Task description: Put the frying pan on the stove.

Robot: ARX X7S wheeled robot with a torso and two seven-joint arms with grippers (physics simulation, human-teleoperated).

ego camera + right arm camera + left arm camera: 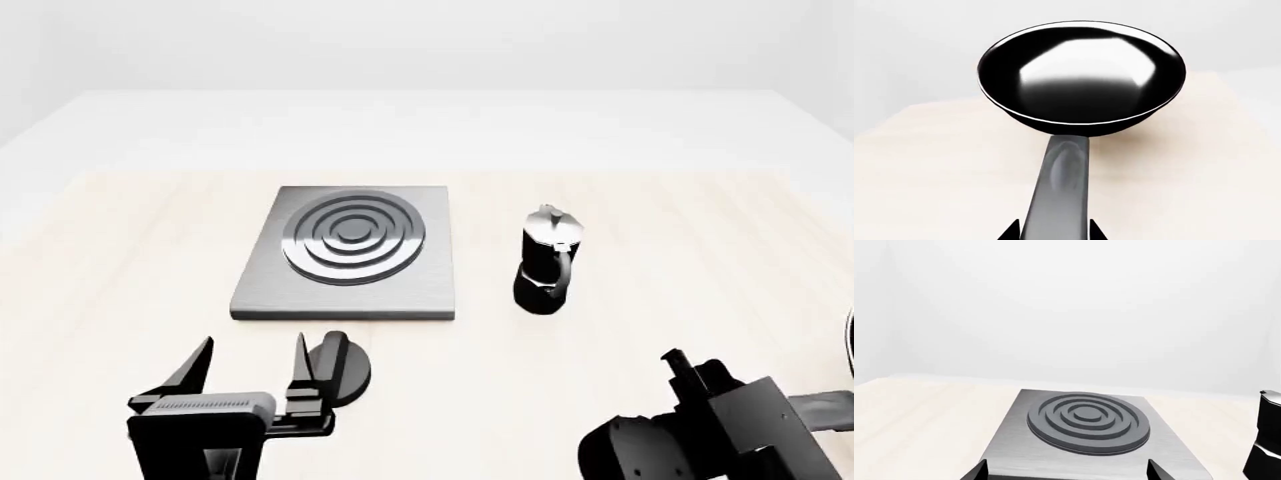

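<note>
The frying pan (1081, 75), glossy black with a long handle (1061, 190), fills the right wrist view, its bowl pointing away from the camera over the pale wooden table. My right gripper (1054, 232) is shut on the handle, one fingertip against each side. The pan is almost wholly outside the head view, past its right edge. The stove (350, 250) is a grey square plate with a dark ring burner, lying left of the table's middle. My left gripper (247, 375) is open and empty just in front of the stove's near edge (1087, 460).
A black-and-silver moka pot (547, 262) stands right of the stove; it also shows in the left wrist view (1267, 440). A small round black knob (350, 365) lies beside my left gripper's right finger. My right arm (707, 430) is at the table's front right.
</note>
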